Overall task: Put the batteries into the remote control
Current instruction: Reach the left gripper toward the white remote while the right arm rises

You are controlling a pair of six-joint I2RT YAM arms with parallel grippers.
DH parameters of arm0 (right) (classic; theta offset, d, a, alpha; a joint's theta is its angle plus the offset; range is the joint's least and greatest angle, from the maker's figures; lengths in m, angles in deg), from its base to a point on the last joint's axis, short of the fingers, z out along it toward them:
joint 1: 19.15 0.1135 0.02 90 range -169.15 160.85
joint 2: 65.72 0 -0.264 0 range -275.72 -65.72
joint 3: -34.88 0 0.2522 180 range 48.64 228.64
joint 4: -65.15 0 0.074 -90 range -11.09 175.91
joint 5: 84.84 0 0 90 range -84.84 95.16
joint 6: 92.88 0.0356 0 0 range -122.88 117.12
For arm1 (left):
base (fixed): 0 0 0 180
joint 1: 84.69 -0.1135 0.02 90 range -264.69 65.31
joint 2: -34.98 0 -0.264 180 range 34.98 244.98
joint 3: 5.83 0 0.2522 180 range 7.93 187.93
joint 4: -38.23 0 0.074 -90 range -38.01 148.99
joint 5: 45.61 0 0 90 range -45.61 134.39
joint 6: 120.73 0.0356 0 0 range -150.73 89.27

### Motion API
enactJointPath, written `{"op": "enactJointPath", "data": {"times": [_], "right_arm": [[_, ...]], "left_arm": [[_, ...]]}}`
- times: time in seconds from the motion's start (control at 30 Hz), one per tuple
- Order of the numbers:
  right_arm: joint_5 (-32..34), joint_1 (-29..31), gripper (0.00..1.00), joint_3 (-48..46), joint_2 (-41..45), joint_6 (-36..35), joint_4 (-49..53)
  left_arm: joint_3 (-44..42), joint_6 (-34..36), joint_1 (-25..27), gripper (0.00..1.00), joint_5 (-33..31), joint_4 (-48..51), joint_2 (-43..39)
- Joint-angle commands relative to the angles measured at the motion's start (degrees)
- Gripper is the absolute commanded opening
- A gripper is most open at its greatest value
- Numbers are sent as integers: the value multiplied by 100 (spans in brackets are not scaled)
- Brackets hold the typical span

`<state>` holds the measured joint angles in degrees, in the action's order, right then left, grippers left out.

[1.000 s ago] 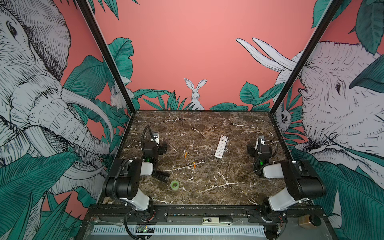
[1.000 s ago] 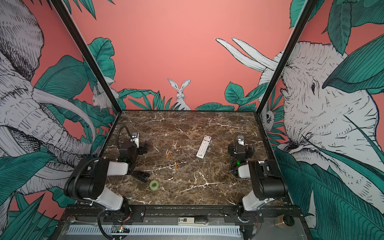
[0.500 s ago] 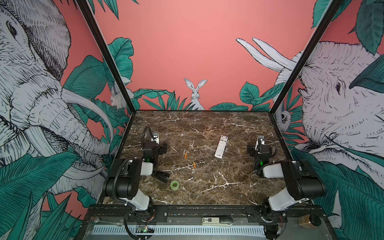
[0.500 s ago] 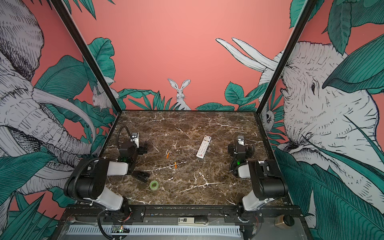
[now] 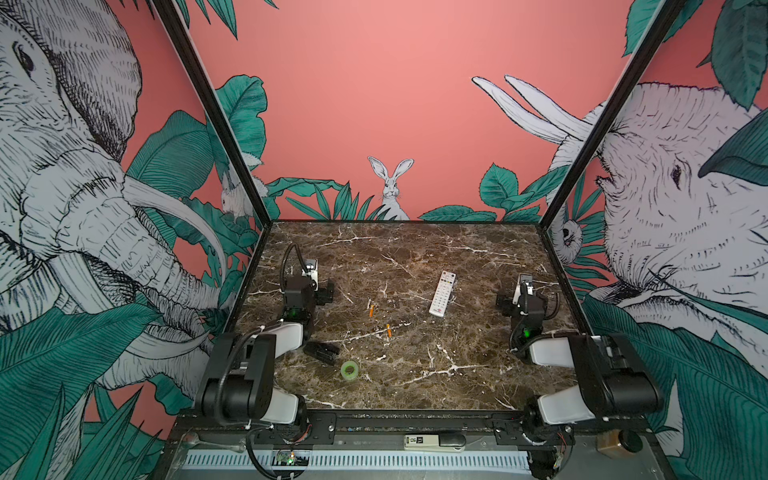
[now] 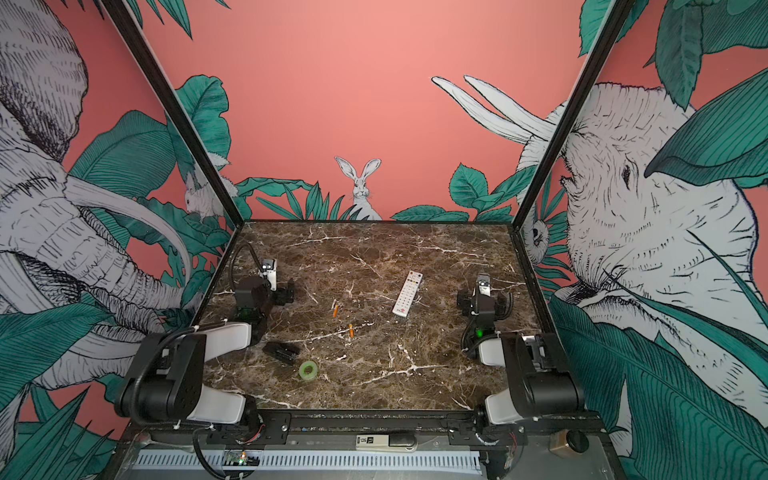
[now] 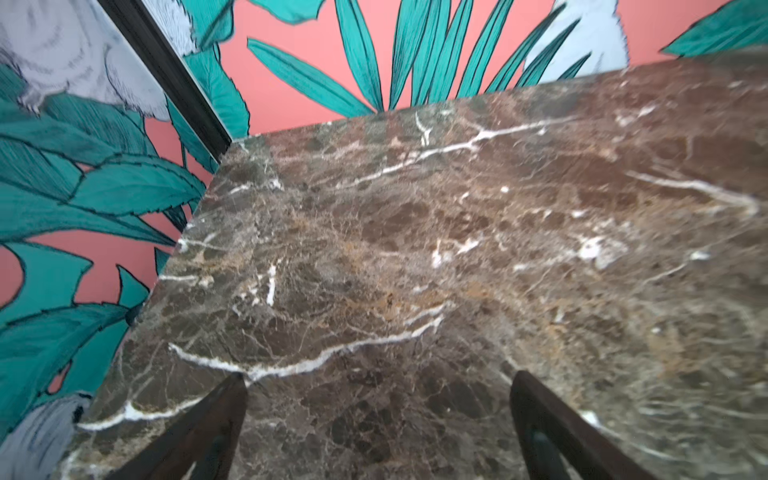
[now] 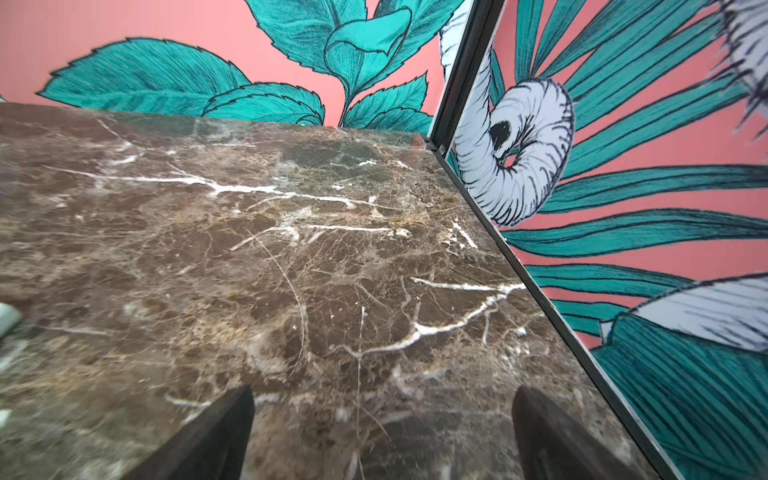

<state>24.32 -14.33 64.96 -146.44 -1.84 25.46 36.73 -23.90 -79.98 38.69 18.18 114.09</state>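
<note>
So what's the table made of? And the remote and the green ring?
The table looks like polished brown marble, or a print of it: white veins, faint sheen. The remote looks like smooth white plastic with small buttons. The green ring is probably a plastic tape roll.

The remote control (image 5: 442,293) is long, thin and white, with rows of little coloured buttons facing up and a red mark at its near end. It lies flat — nearer the right gripper (image 8: 382,391), not touching it. The batteries (image 5: 371,311) are two tiny orange sticks lying flat and apart — between the remote control and the left gripper (image 7: 378,378), touching neither.
</note>
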Motion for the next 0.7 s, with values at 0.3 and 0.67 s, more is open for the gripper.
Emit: {"op": "enactJointPath", "data": {"times": [0.3,0.67], "right_arm": [[301,274,99,1471,2264,1609,4679],[-1703,295,99,1998,1631,1867,5778]], "left_arm": [[2180,-1711,324,100,694,5233,-657],[3685,-1888,2253,100,830,6297,560]]}}
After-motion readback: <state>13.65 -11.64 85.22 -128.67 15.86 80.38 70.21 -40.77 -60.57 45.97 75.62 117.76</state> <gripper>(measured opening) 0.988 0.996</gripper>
